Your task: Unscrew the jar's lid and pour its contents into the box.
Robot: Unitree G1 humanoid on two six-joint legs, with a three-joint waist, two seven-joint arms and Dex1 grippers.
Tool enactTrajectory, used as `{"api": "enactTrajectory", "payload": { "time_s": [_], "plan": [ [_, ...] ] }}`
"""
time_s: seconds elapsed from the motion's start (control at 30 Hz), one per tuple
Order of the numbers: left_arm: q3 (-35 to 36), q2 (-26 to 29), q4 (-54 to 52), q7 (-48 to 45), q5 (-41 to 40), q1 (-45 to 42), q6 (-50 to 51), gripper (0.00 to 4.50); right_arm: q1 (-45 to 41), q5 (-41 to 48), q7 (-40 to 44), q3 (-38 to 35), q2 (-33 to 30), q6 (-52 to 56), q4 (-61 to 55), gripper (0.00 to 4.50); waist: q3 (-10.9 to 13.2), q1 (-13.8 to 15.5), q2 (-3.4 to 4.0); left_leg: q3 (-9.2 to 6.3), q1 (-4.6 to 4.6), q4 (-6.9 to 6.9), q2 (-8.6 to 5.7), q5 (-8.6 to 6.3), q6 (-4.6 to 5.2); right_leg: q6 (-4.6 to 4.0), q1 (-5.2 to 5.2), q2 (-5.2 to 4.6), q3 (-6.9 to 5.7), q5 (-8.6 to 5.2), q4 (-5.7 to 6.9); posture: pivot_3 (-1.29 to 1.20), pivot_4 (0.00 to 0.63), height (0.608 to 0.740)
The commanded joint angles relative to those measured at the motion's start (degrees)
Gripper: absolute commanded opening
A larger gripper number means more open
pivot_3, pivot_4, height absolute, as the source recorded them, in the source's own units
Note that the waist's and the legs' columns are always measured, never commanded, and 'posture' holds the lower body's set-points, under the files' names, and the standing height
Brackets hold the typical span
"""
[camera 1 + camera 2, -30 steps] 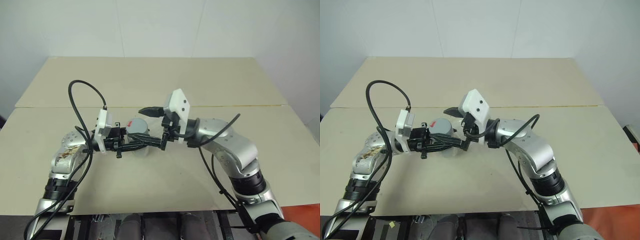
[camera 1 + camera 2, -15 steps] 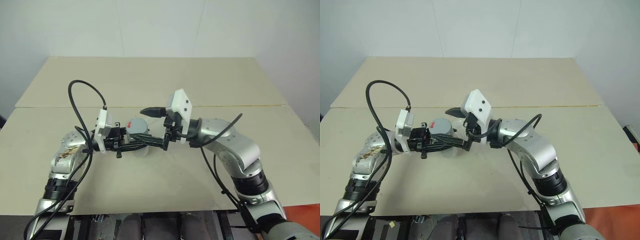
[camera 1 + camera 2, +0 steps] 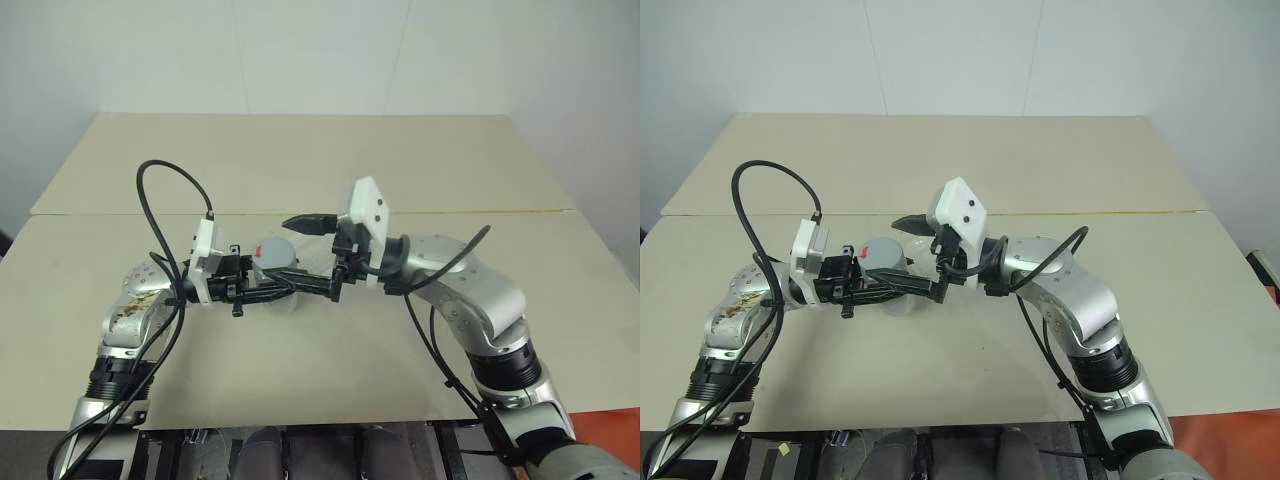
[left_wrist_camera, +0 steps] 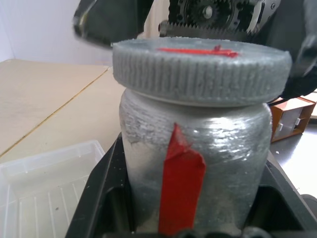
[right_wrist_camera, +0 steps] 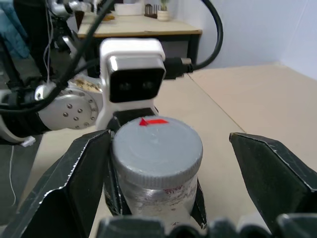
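Observation:
My left gripper point(image 3: 272, 283) is shut on the body of the jar point(image 3: 276, 260), a silvery-grey cylinder with a red label point(image 4: 181, 183), and holds it upright above the table. The ribbed grey lid point(image 4: 198, 67) sits on the jar's mouth and carries a red mark. My right gripper point(image 3: 296, 254) comes in from the right and is open, with its black fingers point(image 5: 81, 178) straddling the lid point(image 5: 156, 144). One finger lies close against the lid's side and the other stands well apart. The clear whitish box point(image 4: 39, 183) lies on the table just below the jar. The contents are hidden inside the jar.
The beige table point(image 3: 330, 170) stretches wide behind and to both sides, with a seam point(image 3: 480, 211) running across its middle. A black cable point(image 3: 160, 215) loops up from my left wrist.

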Motion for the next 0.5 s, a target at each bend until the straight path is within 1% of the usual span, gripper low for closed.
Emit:
{"api": "enactTrajectory", "payload": {
  "time_s": [0.03,0.5],
  "plan": [
    [0.6,0.3,-1.5,-0.2,-1.0,-0.8,-0.6,1.94,-0.8,1.5,0.3,-1.1,0.1,-0.4,-2.9,4.44,0.0,0.0,0.0,0.0,0.0,0.0,0.0,-0.01,0.01,0.0,0.0,0.0,0.0,0.0,0.0,0.0,0.15,0.74],
    [0.6,0.2,-1.9,0.1,-0.9,-0.6,-0.5,1.94,-2.3,-1.3,-0.5,1.9,2.3,-1.4,0.1,4.44,0.0,0.0,0.0,0.0,0.0,0.0,0.0,0.0,0.0,0.0,-0.01,0.0,0.0,0.0,0.01,0.0,0.15,0.74]
  ]
}}
